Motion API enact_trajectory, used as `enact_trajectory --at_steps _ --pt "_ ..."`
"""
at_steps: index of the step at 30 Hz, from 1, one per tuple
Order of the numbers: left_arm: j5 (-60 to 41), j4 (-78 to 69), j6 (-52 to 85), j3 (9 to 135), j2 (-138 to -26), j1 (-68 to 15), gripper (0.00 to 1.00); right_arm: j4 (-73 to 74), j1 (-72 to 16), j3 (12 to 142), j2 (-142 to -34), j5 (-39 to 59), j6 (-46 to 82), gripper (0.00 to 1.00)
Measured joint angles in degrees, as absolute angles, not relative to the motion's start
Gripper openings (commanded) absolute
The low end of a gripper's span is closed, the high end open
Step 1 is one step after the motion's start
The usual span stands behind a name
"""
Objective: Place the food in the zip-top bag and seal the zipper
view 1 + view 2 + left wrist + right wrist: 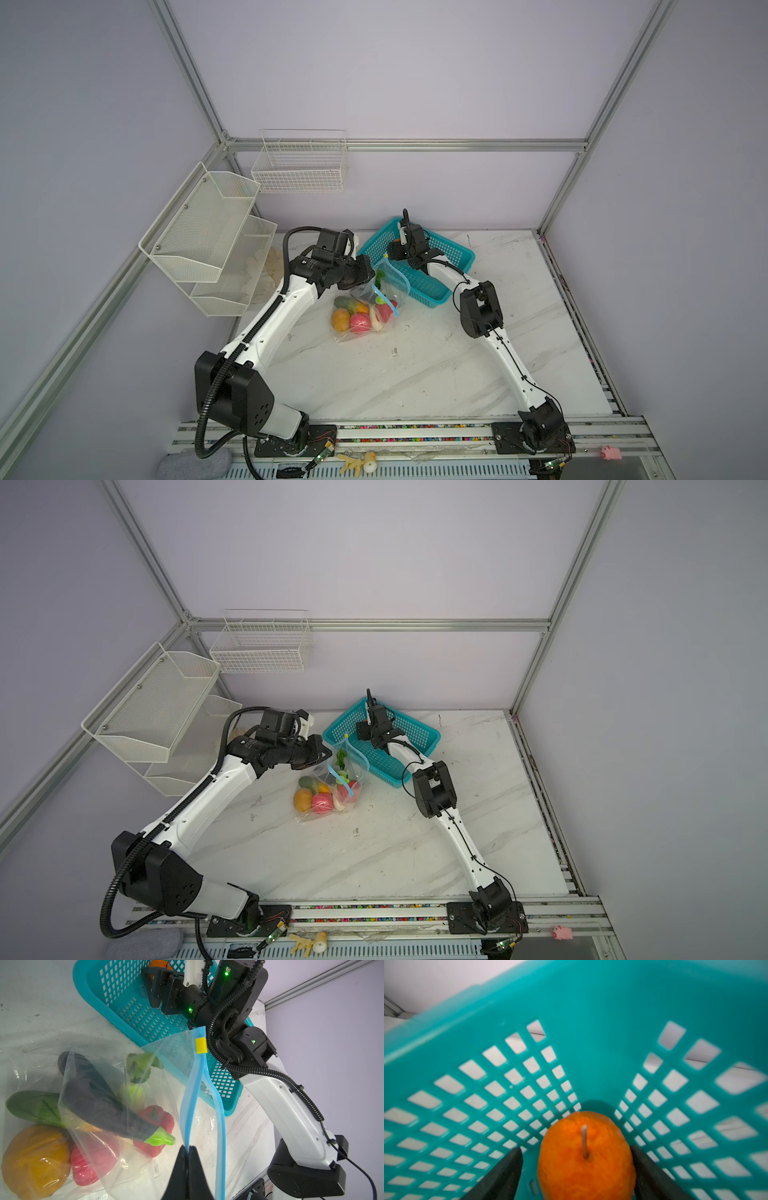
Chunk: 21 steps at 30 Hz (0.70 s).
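Note:
The clear zip-top bag lies mid-table, mouth raised toward the teal basket. My left gripper is shut on one side of the blue zipper; its other side hangs apart, so the mouth gapes. The yellow slider sits at the far end. Food in the bag: a dark purple eggplant, a red pepper, a yellow-orange fruit, a pink piece and greens. My right gripper is inside the basket, open around an orange fruit.
White mesh shelves and a wire basket hang on the walls at the left and back. A pale cloth lies under the shelves. Small toy bits and a pink pig rest on the front rail.

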State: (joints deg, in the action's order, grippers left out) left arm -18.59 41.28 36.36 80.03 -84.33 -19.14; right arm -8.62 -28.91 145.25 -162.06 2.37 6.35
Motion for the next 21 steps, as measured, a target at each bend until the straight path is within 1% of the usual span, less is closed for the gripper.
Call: enact_trajectory --at_steps 3,9,21 --pt "-18.59 41.3 36.34 80.03 -84.49 -19.14 0.0 -8.14 -28.91 144.81 -162.01 2.57 6.37 0.74" --pt "-18.59 41.28 36.34 80.03 -84.88 -19.14 0.0 -7.46 -28.91 143.2 -161.73 2.7 6.13 0.7" --pt "-18.59 41.3 36.34 80.03 -85.43 -18.74 0.0 -6.96 -28.86 139.74 -157.51 2.83 5.5 0.64"
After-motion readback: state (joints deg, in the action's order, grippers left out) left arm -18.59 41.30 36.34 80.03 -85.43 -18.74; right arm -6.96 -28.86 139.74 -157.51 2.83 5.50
